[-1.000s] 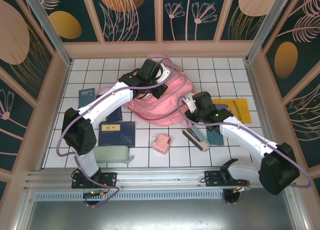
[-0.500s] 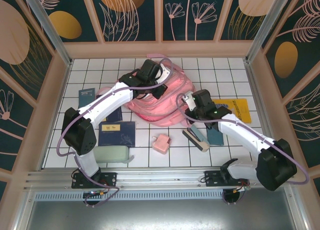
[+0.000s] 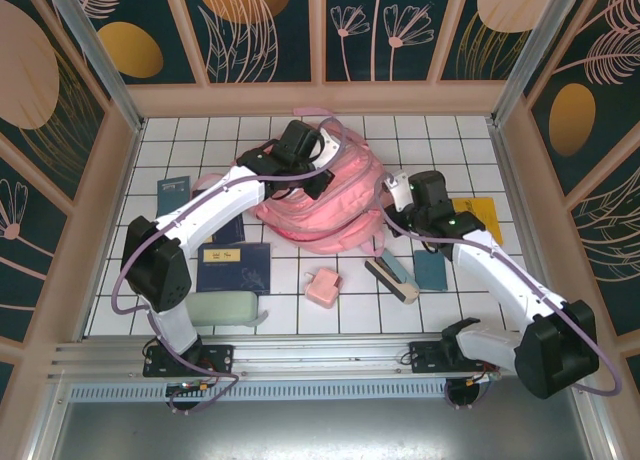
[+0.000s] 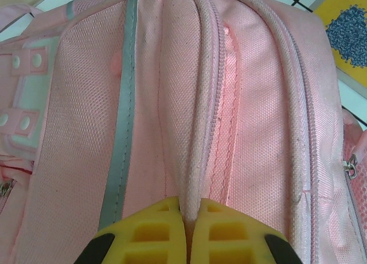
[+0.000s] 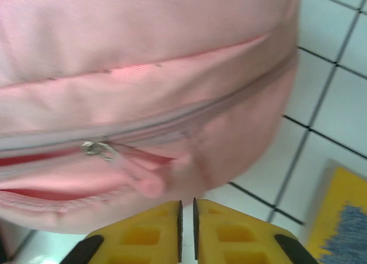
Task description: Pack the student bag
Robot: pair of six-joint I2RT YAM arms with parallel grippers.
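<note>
Student bag (image 3: 320,205) at the middle of the table (image 3: 200,130), with loose items laid around it.
The left gripper (image 4: 188,208) is set on the bag's far upper part, and the right gripper (image 5: 187,209) is held just beside its right flank. Left of the bag a booklet (image 3: 172,193) is laid, with a larger book (image 3: 234,268) nearer the table's near edge and a pouch (image 3: 225,308) nearer still. A small box (image 3: 323,287) is placed before the bag. Right of the box an oblong block (image 3: 392,278) and a thin book (image 3: 431,271) are laid side by side. Behind them, a flat book (image 3: 480,212) is partly covered by the right arm (image 3: 500,270).
</note>
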